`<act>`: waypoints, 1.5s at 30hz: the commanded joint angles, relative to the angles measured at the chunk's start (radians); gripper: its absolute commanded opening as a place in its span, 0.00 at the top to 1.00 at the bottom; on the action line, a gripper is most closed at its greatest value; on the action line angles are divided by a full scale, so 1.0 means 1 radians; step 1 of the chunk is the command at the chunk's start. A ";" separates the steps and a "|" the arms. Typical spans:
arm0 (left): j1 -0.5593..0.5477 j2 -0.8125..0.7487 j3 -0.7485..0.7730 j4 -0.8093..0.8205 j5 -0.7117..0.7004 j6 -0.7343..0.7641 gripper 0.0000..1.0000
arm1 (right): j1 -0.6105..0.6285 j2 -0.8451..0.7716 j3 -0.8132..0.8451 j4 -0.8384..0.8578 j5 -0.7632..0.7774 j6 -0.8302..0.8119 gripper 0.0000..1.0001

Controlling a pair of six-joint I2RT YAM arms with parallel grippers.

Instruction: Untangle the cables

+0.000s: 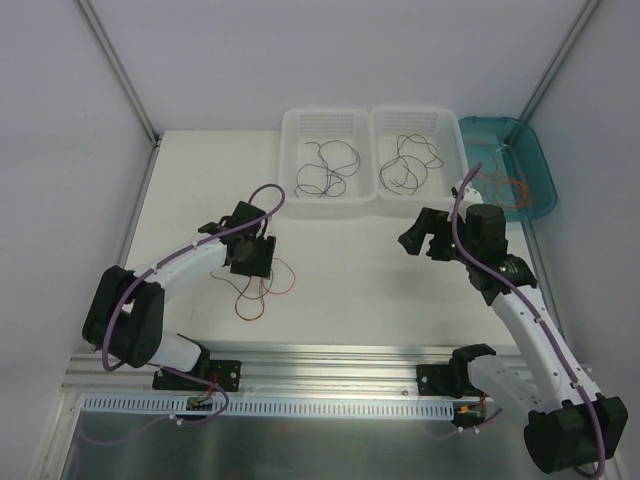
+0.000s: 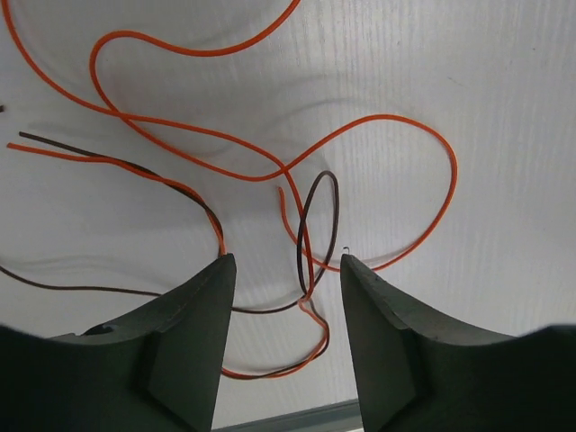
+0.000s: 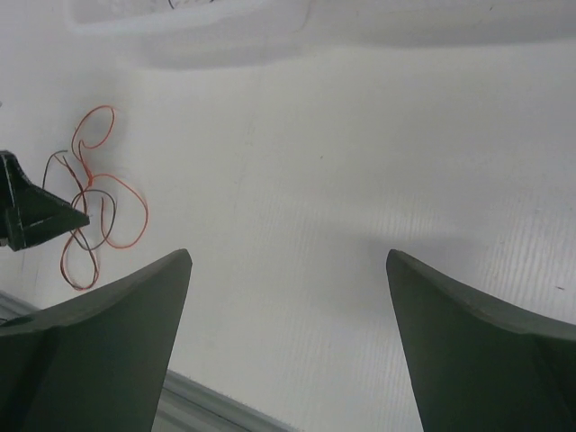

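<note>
The tangle of thin orange and dark wires [image 1: 262,290] lies on the white table [image 1: 350,280], left of the middle, on the near side. There the orange wire [image 2: 286,169] and the dark brown wire [image 2: 324,174] cross several times, so this pair is not yet separated. The left gripper [image 2: 286,261] stands low over the crossing. Its jaws are partly apart with strands between them, and nothing is clamped. The right gripper [image 3: 288,256] is spread wide and empty. On the far side, the left white plastic basket [image 1: 325,207] and the right white plastic basket [image 1: 420,205] each hold dark wires [image 1: 325,170]. A teal plastic tray [image 1: 540,160] holds orange wires [image 1: 505,185]. So I judge that most of the sorting is done.
</note>
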 commanded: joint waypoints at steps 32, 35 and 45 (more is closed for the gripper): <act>-0.334 -0.400 -0.209 0.109 0.064 -0.324 1.00 | 0.580 0.520 0.024 0.356 0.011 0.080 0.23; -0.334 -0.420 -0.215 0.108 0.062 -0.324 1.00 | 0.594 0.624 0.052 0.431 -0.038 0.085 0.24; -0.332 -0.433 -0.222 0.108 0.041 -0.312 1.00 | 0.636 0.826 0.107 0.591 -0.224 0.120 0.33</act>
